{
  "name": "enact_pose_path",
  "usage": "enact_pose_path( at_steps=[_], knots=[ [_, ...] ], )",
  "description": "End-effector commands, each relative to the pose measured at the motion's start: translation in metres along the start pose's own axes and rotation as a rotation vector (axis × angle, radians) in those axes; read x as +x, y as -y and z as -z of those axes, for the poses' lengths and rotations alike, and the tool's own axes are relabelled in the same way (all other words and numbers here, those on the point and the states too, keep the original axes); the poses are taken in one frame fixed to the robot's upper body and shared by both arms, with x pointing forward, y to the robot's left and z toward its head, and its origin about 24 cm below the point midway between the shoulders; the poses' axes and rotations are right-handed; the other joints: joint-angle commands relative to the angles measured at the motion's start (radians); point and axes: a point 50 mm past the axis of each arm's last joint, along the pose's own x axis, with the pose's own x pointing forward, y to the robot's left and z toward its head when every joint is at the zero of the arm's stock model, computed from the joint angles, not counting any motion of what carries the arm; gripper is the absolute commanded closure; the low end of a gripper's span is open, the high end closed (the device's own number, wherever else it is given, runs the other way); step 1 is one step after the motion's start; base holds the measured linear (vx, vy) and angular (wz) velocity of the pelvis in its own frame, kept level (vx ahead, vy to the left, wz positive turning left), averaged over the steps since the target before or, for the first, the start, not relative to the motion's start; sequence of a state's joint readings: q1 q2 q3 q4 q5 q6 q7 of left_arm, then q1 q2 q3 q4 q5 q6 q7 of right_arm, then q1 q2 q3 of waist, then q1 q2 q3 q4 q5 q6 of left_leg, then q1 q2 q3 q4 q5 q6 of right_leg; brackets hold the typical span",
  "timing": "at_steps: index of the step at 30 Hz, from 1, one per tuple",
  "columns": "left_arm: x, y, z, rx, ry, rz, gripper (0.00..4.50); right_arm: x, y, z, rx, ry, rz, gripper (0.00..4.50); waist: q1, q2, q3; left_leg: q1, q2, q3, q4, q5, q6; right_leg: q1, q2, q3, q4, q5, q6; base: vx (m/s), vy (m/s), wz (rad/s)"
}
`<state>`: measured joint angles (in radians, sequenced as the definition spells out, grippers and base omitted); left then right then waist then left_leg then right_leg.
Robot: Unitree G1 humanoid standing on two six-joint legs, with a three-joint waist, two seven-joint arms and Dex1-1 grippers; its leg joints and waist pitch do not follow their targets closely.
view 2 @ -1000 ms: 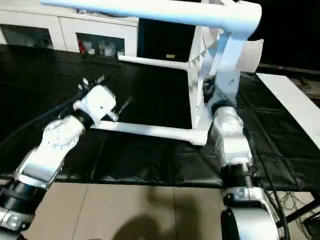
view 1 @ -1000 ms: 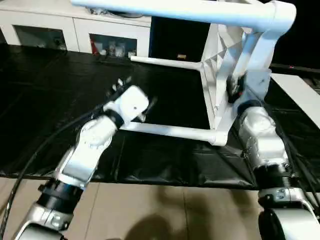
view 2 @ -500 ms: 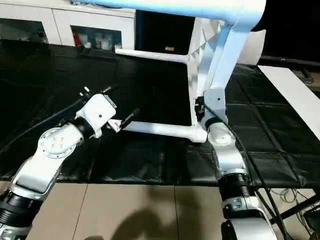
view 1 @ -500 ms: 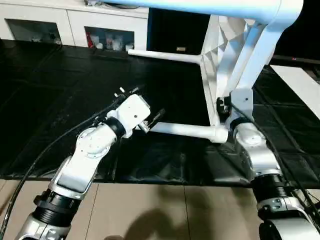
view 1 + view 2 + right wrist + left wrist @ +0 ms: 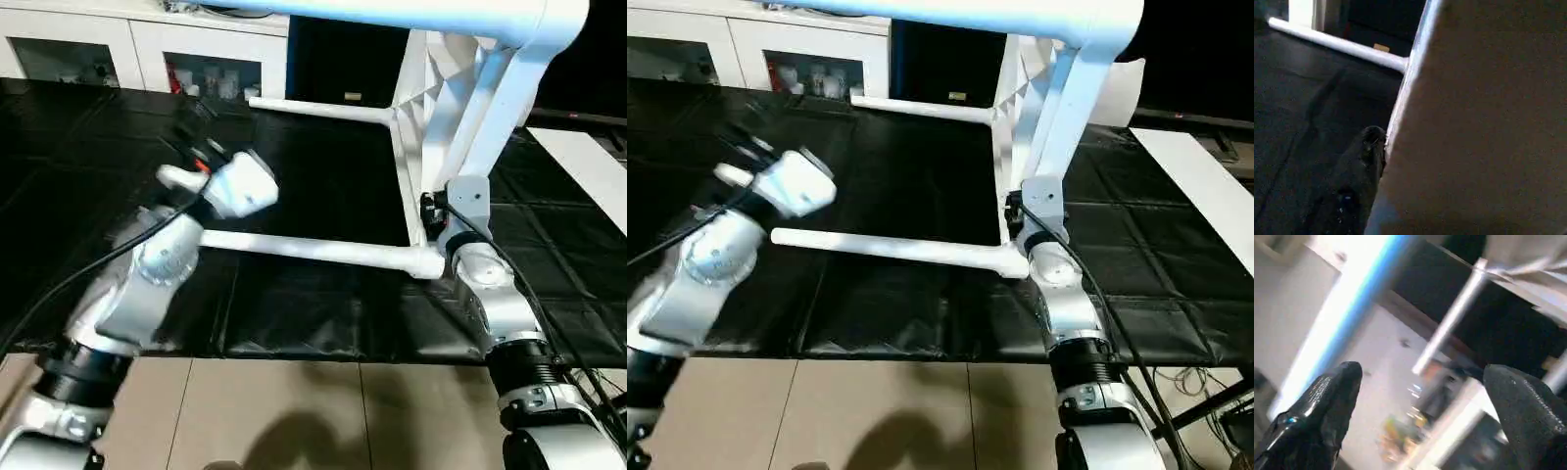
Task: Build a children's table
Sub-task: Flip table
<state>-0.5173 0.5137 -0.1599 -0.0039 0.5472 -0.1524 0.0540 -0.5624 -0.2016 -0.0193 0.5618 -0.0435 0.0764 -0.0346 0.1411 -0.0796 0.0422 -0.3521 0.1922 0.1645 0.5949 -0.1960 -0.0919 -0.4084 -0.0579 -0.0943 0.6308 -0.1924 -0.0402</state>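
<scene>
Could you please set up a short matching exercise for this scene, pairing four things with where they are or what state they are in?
Things:
1. left gripper
2. right gripper
3. table top
4. cabinet

States:
A. stands on edge on the black mat
B. at the back, glass doors
C. open, off the table
D. clamped on the table top's lower edge

Pairs: 1-C, 2-D, 3-A, 4-B

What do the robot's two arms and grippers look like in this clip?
Both arms are silver-white with rounded joint housings and black ribbed collars near the base. The left arm ends in a white boxy wrist with a red mark, and a black cable loops alongside it. The right arm carries thin black cables too. The left gripper has two glossy black rounded fingers.
</scene>
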Motion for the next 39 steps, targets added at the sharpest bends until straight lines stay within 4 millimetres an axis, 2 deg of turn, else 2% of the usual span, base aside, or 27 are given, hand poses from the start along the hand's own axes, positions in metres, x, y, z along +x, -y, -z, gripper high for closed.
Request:
enact_pose_path(
  at_steps=[1,5,9,12,13,14,16,17,19,21,25,28,30,33,36,39],
  knots=[
    [0.004,-0.013,-0.021,0.025,0.147,-0.049,0.00,0.004,0.004,-0.012,-0.037,0.034,-0.003,1.80,0.004,0.012,-0.056,0.000,0.031,-0.013,-0.068,-0.151,-0.023,0.058,-0.086,0.063,-0.070,-0.140,-0.070,0.000,0.000,0.00],
    [0.006,-0.019,-0.035,0.065,0.261,-0.082,0.00,0.004,0.008,-0.018,-0.085,0.060,-0.007,1.80,0.005,0.013,-0.054,0.000,0.032,-0.013,-0.069,-0.179,-0.026,0.054,-0.084,0.062,-0.070,-0.166,-0.069,0.000,0.000,0.00],
    [0.018,-0.035,-0.031,0.114,0.231,-0.134,0.00,0.005,0.013,-0.027,-0.121,0.083,-0.003,1.80,0.005,0.011,-0.055,0.000,0.030,-0.012,-0.066,-0.165,-0.026,0.056,-0.083,0.063,-0.068,-0.170,-0.064,0.000,0.000,0.00],
    [0.031,-0.040,-0.012,0.168,0.095,-0.081,0.00,0.005,0.017,-0.034,-0.162,0.110,-0.006,1.80,0.004,0.010,-0.054,-0.003,0.029,-0.011,-0.064,-0.135,-0.029,0.056,-0.084,0.064,-0.065,-0.150,-0.069,0.000,0.000,0.00],
    [0.031,-0.040,-0.012,0.168,0.095,-0.081,0.00,0.005,0.017,-0.034,-0.162,0.110,-0.006,1.80,0.005,0.011,-0.056,-0.002,0.028,-0.011,-0.064,-0.130,-0.028,0.055,-0.084,0.064,-0.064,-0.146,-0.070,0.000,0.000,0.00],
    [0.037,-0.044,0.001,0.164,0.007,-0.073,0.00,0.005,0.017,-0.039,-0.192,0.125,-0.015,1.80,0.004,0.012,-0.056,-0.003,0.027,-0.011,-0.063,-0.124,-0.028,0.056,-0.084,0.064,-0.062,-0.136,-0.072,0.000,0.000,0.00],
    [0.041,-0.046,0.007,0.162,-0.036,-0.064,0.00,0.005,0.018,-0.043,-0.208,0.137,-0.018,1.80,0.005,0.009,-0.060,-0.007,0.024,-0.011,-0.060,-0.090,-0.022,0.062,-0.083,0.064,-0.057,-0.090,-0.077,0.000,0.000,0.00],
    [0.044,-0.045,0.009,0.170,-0.042,-0.051,0.00,0.004,0.019,-0.046,-0.220,0.146,-0.018,1.80,0.008,0.010,-0.065,-0.011,0.024,-0.011,-0.055,-0.035,-0.010,0.063,-0.082,0.065,-0.048,-0.015,-0.089,0.000,0.000,0.00],
    [0.050,-0.043,0.010,0.179,-0.049,-0.017,0.00,0.004,0.020,-0.050,-0.244,0.158,-0.022,1.80,0.010,0.010,-0.069,-0.010,0.021,-0.008,-0.049,0.011,0.009,0.060,-0.077,0.065,-0.040,0.072,-0.114,0.000,0.000,0.00],
    [0.055,-0.042,0.011,0.195,-0.054,-0.012,0.00,0.004,0.020,-0.053,-0.264,0.166,-0.028,1.80,0.010,0.014,-0.070,-0.015,0.021,-0.009,-0.047,0.034,0.021,0.062,-0.077,0.064,-0.035,0.122,-0.133,0.000,0.000,0.00],
    [0.062,-0.048,0.008,0.180,-0.049,-0.035,0.00,0.004,0.020,-0.057,-0.302,0.179,-0.039,1.80,0.010,0.008,-0.068,-0.020,0.022,-0.007,-0.047,0.009,0.024,0.065,-0.080,0.064,-0.038,0.097,-0.139,0.000,0.000,0.00],
    [0.067,-0.054,0.004,0.158,-0.031,-0.087,0.00,0.003,0.020,-0.058,-0.335,0.176,-0.048,1.80,0.011,0.010,-0.065,-0.019,0.022,-0.005,-0.047,-0.008,0.026,0.062,-0.081,0.064,-0.041,0.062,-0.134,0.000,0.000,0.00],
    [0.070,-0.056,0.003,0.158,-0.022,-0.099,0.30,0.003,0.020,-0.057,-0.350,0.171,-0.048,2.12,0.012,0.008,-0.064,-0.021,0.021,-0.005,-0.046,-0.015,0.024,0.063,-0.080,0.064,-0.043,0.039,-0.128,0.000,0.000,0.00],
    [0.072,-0.058,0.002,0.148,-0.014,-0.099,0.40,0.003,0.023,-0.057,-0.374,0.161,-0.040,2.12,0.011,0.010,-0.062,-0.022,0.021,-0.005,-0.046,-0.020,0.021,0.063,-0.082,0.064,-0.045,0.002,-0.116,0.000,0.000,0.00],
    [0.071,-0.055,0.000,0.126,0.004,-0.079,0.79,0.004,0.026,-0.058,-0.397,0.156,-0.037,2.12,0.011,0.008,-0.061,-0.023,0.021,-0.005,-0.045,-0.022,0.020,0.061,-0.082,0.065,-0.045,-0.015,-0.106,0.000,0.000,0.00],
    [0.071,-0.052,-0.002,0.113,0.021,-0.062,0.90,0.004,0.027,-0.057,-0.409,0.152,-0.036,2.12,0.012,0.009,-0.060,-0.022,0.021,-0.004,-0.045,-0.023,0.021,0.059,-0.081,0.064,-0.046,-0.026,-0.104,0.000,0.000,0.00]
  ],
)
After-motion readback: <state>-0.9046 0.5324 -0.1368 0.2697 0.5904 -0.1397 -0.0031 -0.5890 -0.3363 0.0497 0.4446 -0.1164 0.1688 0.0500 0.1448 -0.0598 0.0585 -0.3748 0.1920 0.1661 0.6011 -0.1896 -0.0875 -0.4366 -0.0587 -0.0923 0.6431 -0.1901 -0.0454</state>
